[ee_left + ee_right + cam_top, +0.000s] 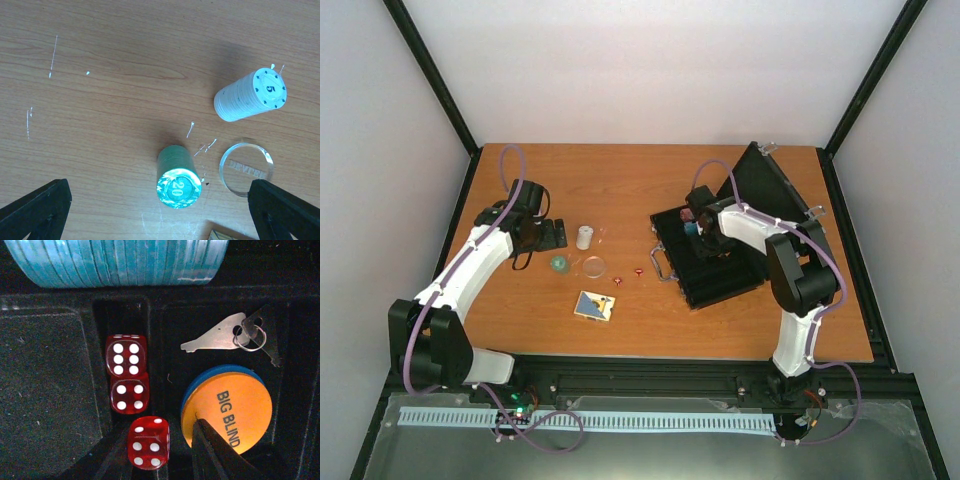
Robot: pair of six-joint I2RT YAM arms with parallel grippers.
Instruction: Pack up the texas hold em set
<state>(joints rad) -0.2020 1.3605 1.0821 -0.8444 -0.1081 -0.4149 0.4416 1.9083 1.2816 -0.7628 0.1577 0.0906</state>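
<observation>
3 red dice (129,396) sit in a slot of the case (45,390), the nearest loose between the right gripper's (159,442) part-open fingers, likely set down for stowing; the left gripper (159,192), wide open and empty, hangs over the teal chips (177,180), probably next.

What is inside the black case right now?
Three red dice, keys on a ring, an orange Big Blind disc over a blue disc, and blue chips. The right gripper covers the disc's lower edge.
</observation>
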